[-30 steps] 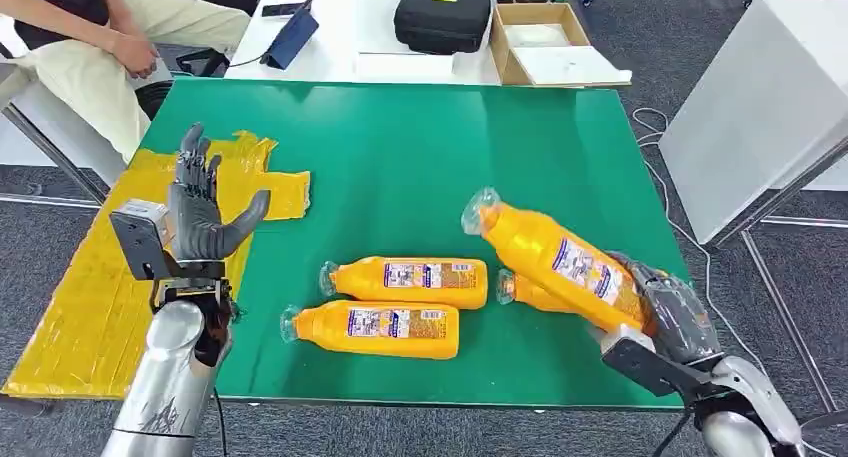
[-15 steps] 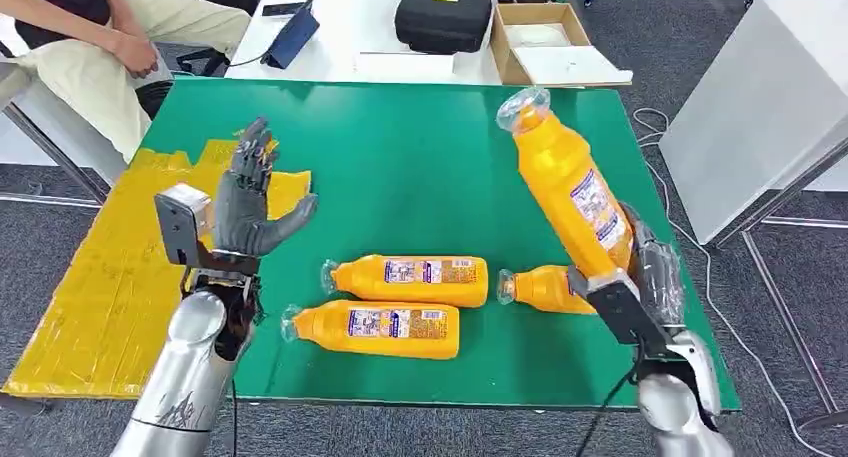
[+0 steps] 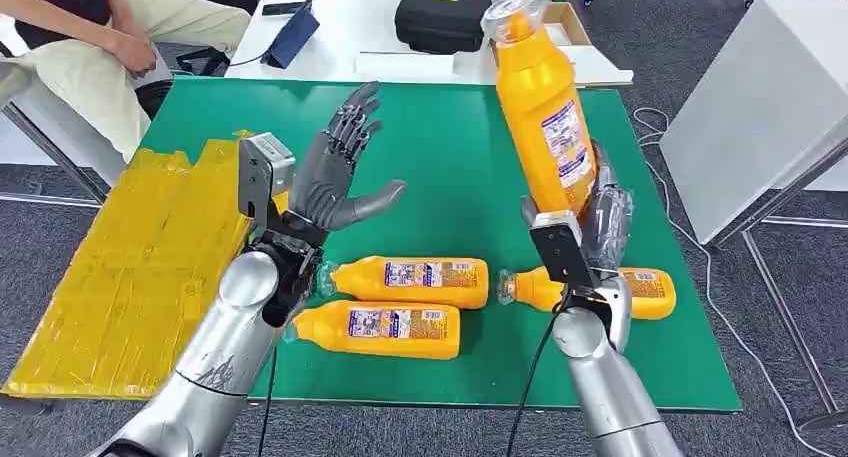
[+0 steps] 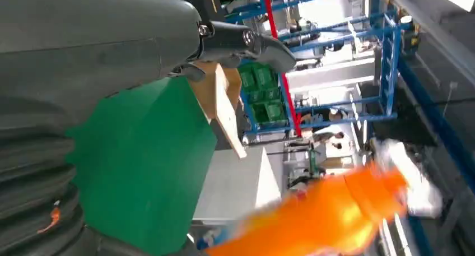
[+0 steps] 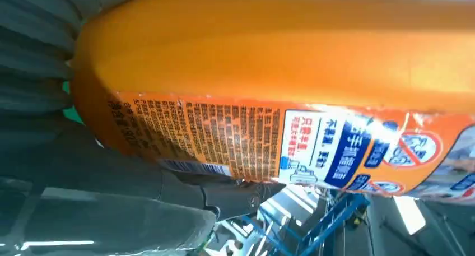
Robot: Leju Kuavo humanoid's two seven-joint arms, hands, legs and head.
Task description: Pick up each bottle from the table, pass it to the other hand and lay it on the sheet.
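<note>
Orange bottle [image 3: 545,117], held near upright above the green table [image 3: 440,167] by its base in the right hand [image 3: 600,227], judged rigid, smooth, weighty, best taken mid-body by the left hand [image 3: 335,177], fingers spread wide and empty.

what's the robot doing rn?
Mid-handover. The right hand holds an orange bottle roughly upright above the green table. The left hand is raised, fingers spread, facing it, holding nothing. Three more bottles lie on the table. Nothing is on the yellow sheet yet.
</note>
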